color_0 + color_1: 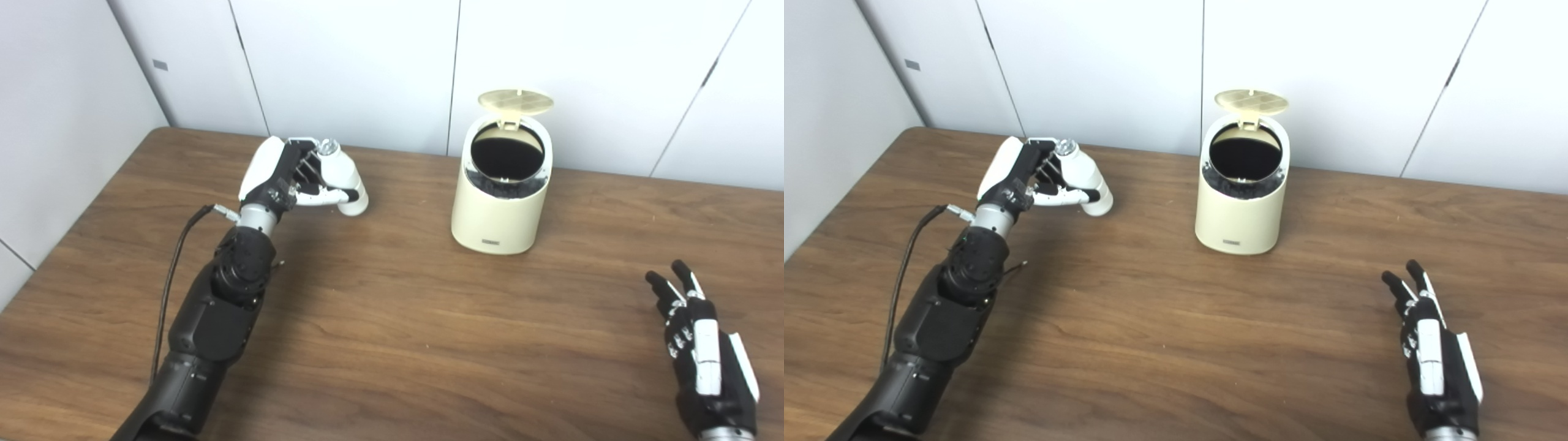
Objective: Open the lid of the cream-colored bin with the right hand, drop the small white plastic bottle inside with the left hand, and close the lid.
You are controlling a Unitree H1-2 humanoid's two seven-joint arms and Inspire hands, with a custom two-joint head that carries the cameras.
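I see 1 wooden bench [392, 343] filling most of the view, carrying everything I am working with. Toward its back edge stands 1 cream-colored bin [499, 202], upright, with its lid [516, 101] tipped up and back on its hinge, so the dark round mouth faces up and a little toward me; I judge the opening step is done and the way in is free. My left robot hand [294, 177] sits well to the left of the bin, fingers wrapped around the 1 small white plastic bottle [344, 174], which lies tilted in the grasp with its cap end away from me and its base end low, close over the wood; I cannot tell if it touches. That grasp makes sense for carrying it across to the opening. My right robot hand [704, 349] rests near the front right corner, well apart from the bin, released, fingers spread and holding nothing, probably parked clear so the left arm has room. I count 2 robot hands, 1 bin, 1 bottle. Next I would need a lift and a rightward carry over the mouth.
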